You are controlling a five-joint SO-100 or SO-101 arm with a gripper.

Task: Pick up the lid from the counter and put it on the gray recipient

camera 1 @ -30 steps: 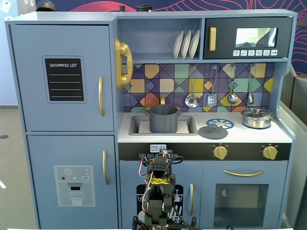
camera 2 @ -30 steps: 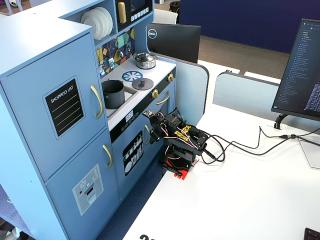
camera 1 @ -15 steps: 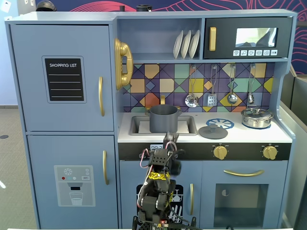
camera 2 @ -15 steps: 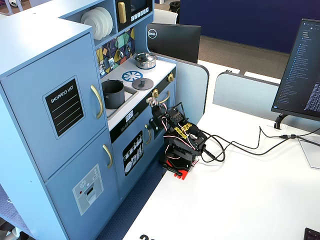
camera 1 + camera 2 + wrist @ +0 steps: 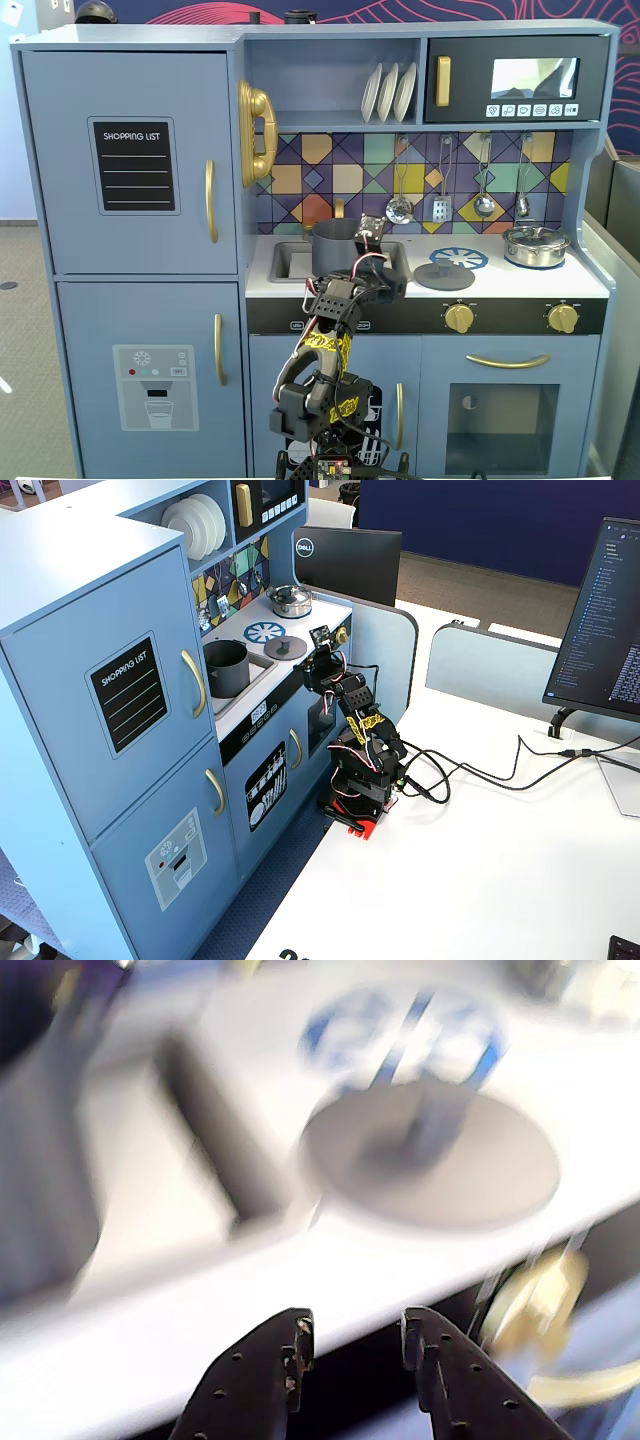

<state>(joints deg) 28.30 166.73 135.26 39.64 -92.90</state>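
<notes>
A: Fixed view, front of the toy kitchen (image 5: 130, 180). Where is the lid?
B: The lid (image 5: 444, 275) lies flat on the white counter (image 5: 520, 285), knob up, just in front of the blue-and-white burner ring (image 5: 459, 257). The gray recipient (image 5: 335, 243) stands in the sink (image 5: 290, 262), well to the left of it. The shiny silver pot (image 5: 536, 245) sits near the right end of the counter.
A: Arm?
B: The gripper (image 5: 372, 240) is raised in front of the counter edge, between recipient and lid. Finger state cannot be read from here.

A: Wrist view.
B: Blurred. The gripper (image 5: 352, 1332) enters from the bottom edge, its two dark fingers (image 5: 262, 1372) parted by a narrow gap with nothing between them. The lid (image 5: 470, 1175) lies ahead and slightly right on the counter; the recipient (image 5: 40, 1170) fills the left edge.

A: Other fixed view, from the side.
B: The lid (image 5: 285, 647) sits on the counter beside the burner ring (image 5: 263, 632); the recipient (image 5: 226, 667) is in the sink. The gripper (image 5: 322, 640) hovers just beside the lid at the counter's front edge, apart from it. A monitor (image 5: 604, 620) stands on the white table (image 5: 500, 860).
</notes>
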